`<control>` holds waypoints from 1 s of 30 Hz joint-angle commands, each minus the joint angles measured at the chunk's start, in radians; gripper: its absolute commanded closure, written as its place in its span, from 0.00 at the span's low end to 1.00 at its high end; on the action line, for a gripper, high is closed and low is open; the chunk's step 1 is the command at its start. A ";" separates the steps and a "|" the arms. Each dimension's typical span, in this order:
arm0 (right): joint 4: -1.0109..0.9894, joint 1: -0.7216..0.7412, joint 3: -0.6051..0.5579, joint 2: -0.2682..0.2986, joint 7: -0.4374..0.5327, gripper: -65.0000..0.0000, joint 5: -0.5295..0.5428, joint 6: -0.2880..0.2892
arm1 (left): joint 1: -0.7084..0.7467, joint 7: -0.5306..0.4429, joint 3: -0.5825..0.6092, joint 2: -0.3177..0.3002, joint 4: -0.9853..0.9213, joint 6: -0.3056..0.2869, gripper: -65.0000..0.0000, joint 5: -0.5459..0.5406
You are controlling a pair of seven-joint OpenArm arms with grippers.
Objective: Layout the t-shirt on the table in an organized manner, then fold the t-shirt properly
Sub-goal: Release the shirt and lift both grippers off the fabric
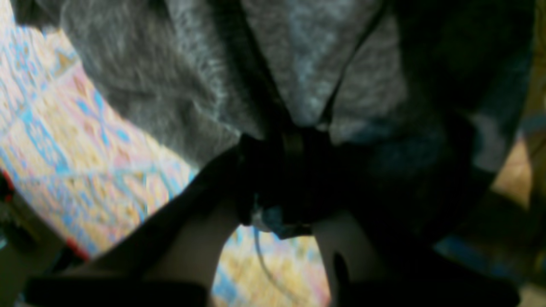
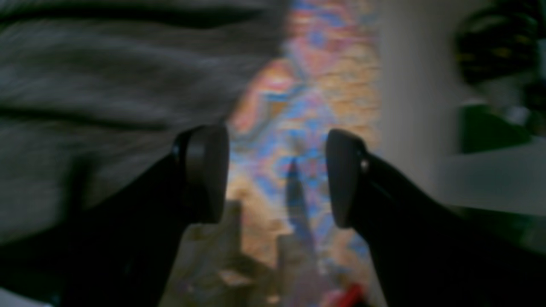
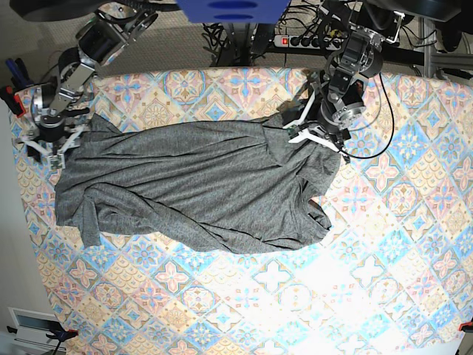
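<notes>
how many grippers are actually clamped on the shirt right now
1. The left gripper is pinched shut on the t-shirt at its top edge. The right gripper hangs open beside the shirt's other end, over the table.

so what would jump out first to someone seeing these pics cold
The dark-grey t-shirt sprawls rumpled across the far half of the pastel tiled table, nowhere near flat. An arm sits at each end of it: the left gripper has its jaws pinched on a bunch of the fabric, while the right gripper hovers at the opposite edge with jaws wide and empty.
</notes>
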 commanded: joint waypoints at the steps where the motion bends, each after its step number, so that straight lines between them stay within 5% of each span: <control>1: 0.025 0.020 -0.003 0.012 0.031 0.46 0.020 -0.009 | -0.007 0.029 -0.015 0.008 0.028 0.005 0.84 0.028; 13: 0.249 -0.023 -0.006 -0.117 0.131 0.46 0.021 0.018 | -0.119 0.028 -0.033 0.187 0.110 0.005 0.84 0.041; 16: 0.281 -0.051 -0.002 -0.154 0.132 0.46 0.020 0.160 | -0.140 0.028 -0.033 0.198 0.110 0.005 0.84 0.041; 30: 0.259 -0.161 0.024 -0.203 0.131 0.46 0.015 0.160 | -0.186 0.026 -0.033 0.203 0.065 0.005 0.84 0.043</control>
